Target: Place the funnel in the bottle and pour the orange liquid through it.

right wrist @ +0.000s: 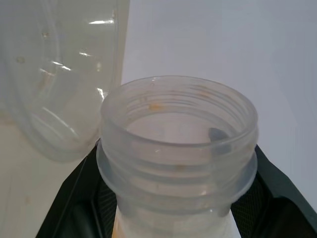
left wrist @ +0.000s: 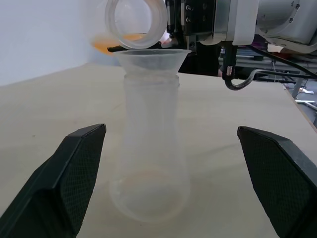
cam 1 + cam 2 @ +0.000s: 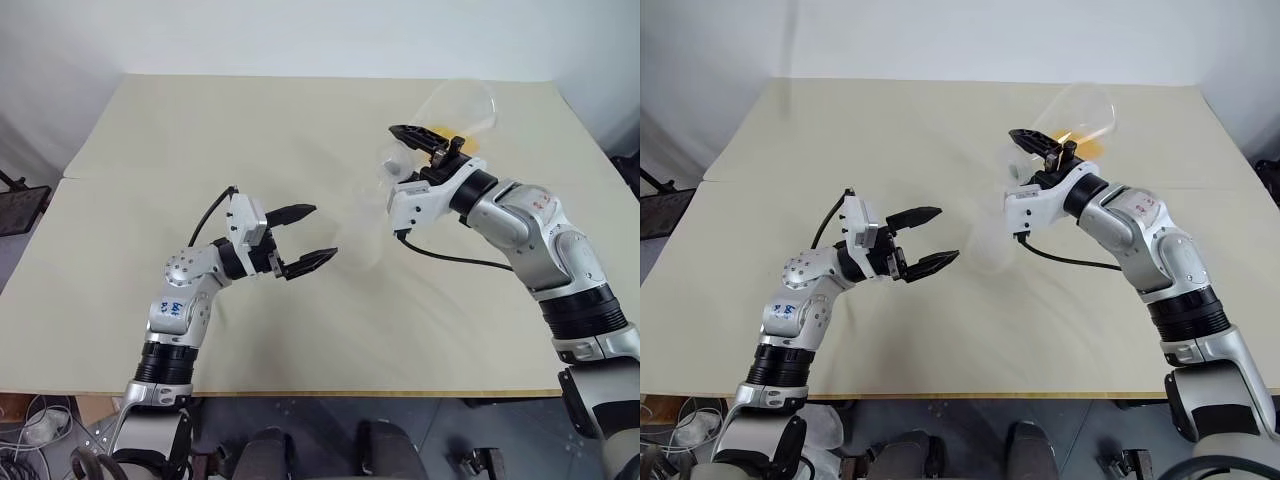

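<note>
**A:** So, where do things stand around the bottle (image 2: 151,168)?

**B:** It's upright on the table (image 3: 200,130), and the funnel (image 2: 153,58) is seated in its neck. Placing looks done; pouring is the step in hand.

**A:** And the claws?

**B:** The left gripper (image 3: 322,232) is beside the bottle, jaws spread wide to either side of it, touching nothing and holding nothing. The right gripper (image 3: 428,148) is clamped tight on the neck of the flask (image 1: 178,144). The flask is tipped over, with its mouth just above the funnel's rim.

**A:** Where's the orange liquid (image 3: 455,135)?

**B:** It's pooled in the flask's belly, beyond the bottle and higher than it. I see at most a faint tint at the bottle's base, so I'd say little has gone through.

**A:** How should it pour well?

**B:** I'd centre the flask's mouth over the funnel, not its edge, then roll the wrist slowly so a thin stream runs. The spout is narrow, and a fast tip would likely flood the cone and spill over the bottle's shoulder.

**A:** Any other risk?

**B:** The bottle looks light and nothing is holding it. If the flask's lip nudges the funnel, both could topple. Closing the left jaws gently on the bottle would steady it.
</note>
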You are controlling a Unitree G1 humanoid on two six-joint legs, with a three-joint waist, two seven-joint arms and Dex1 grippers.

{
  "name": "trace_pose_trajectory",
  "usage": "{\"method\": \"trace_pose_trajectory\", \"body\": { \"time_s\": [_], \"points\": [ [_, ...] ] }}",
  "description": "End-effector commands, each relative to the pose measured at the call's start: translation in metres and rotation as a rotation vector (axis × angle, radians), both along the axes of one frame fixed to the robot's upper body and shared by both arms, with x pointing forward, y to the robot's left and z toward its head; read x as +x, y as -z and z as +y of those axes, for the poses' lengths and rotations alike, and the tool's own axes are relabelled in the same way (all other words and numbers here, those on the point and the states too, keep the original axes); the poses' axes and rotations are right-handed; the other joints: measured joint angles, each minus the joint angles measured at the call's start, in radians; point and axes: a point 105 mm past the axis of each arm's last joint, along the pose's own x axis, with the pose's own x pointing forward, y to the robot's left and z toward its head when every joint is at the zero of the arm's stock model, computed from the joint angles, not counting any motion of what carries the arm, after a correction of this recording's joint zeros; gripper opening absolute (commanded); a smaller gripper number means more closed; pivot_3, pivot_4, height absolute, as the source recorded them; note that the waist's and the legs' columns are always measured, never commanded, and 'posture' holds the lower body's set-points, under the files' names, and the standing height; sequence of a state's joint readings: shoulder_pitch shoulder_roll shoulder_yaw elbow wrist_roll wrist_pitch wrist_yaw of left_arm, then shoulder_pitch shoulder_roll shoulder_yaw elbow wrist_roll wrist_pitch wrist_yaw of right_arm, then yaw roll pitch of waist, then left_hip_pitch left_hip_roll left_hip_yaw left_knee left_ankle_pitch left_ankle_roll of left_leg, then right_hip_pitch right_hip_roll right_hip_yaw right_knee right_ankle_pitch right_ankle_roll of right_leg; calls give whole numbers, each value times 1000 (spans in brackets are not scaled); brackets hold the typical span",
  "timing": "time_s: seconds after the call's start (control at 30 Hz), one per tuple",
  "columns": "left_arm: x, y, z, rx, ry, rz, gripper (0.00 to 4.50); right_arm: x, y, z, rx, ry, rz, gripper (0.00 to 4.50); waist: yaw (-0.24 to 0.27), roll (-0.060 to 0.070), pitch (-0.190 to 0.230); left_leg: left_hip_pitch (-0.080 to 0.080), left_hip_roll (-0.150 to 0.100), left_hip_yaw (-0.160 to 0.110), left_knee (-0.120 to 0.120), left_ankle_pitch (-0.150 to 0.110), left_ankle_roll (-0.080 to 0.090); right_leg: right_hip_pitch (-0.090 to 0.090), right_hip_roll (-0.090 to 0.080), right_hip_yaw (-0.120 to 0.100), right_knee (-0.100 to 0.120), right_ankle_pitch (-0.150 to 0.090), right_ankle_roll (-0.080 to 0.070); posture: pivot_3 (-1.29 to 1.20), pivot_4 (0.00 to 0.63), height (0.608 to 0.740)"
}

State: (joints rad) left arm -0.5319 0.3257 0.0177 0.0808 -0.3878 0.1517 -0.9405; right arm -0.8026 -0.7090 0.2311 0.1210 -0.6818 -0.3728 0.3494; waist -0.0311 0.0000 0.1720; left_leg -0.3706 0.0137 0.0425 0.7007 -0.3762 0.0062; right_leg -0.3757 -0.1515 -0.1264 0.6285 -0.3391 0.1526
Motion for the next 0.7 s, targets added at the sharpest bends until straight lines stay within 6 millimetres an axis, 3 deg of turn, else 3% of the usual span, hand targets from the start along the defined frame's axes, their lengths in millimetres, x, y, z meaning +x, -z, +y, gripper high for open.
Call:
{"method": "trace_pose_trajectory", "body": {
  "time_s": [0.03, 0.7],
  "points": [
    [-8, -9, -5, -14, 26, -45, 4500, -6, -19, 3, -6, -22, -87, 2468, 0, 0, 0, 0, 0, 0, 0, 0, 0, 0, 0, 0, 0, 0, 0, 0, 150, 740],
    [-7, -11, -5, -28, 12, -49, 4500, -6, -33, 0, -49, -7, -223, 2468, 0, 0, 0, 0, 0, 0, 0, 0, 0, 0, 0, 0, 0, 0, 0, 0, 150, 740]
  ]
}}
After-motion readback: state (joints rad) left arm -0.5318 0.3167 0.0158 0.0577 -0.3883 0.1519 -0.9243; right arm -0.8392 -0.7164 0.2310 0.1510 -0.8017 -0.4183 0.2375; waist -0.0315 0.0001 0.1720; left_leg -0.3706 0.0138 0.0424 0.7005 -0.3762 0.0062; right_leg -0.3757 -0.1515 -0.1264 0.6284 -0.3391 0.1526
